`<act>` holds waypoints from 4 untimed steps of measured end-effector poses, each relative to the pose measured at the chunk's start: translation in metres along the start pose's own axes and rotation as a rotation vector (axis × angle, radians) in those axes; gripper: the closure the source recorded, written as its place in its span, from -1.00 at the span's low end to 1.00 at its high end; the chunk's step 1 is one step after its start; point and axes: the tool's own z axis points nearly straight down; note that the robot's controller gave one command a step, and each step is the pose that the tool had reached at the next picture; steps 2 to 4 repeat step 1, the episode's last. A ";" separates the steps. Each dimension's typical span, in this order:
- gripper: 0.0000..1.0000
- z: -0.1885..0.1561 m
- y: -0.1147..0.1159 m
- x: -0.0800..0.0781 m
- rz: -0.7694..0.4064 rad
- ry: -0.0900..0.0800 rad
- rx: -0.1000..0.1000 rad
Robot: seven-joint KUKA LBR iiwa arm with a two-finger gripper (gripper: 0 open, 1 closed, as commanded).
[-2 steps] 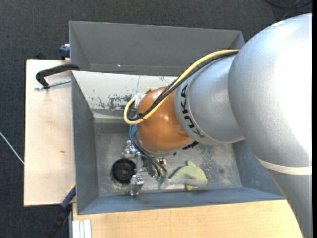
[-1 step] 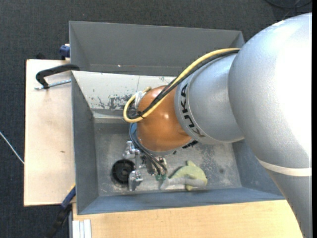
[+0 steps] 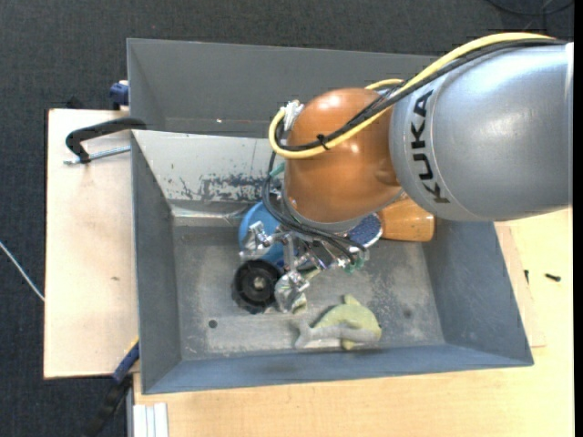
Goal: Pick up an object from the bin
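Note:
My gripper [image 3: 293,288] hangs low over the middle of the bin floor, its metal fingers pointing down beneath the orange wrist cover. Just left of the fingertips lies a black round ring-shaped part [image 3: 254,285], close to or touching them. A blue object [image 3: 254,224] sits behind the gripper, partly hidden by it. In front and to the right lies a grey and yellow-green dolphin-shaped toy. Nothing shows between the fingers.
An orange block [image 3: 409,221] rests at the right of the bin, half under the arm. A blue-white patch [image 3: 366,231] peeks out beside it. The arm and its orange cover hide much of the bin's back and centre.

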 end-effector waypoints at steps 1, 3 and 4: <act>1.00 -0.084 0.004 0.000 0.001 -0.005 0.001; 1.00 -0.084 0.004 0.000 0.001 -0.005 0.001; 1.00 -0.084 0.004 0.000 0.001 -0.005 0.001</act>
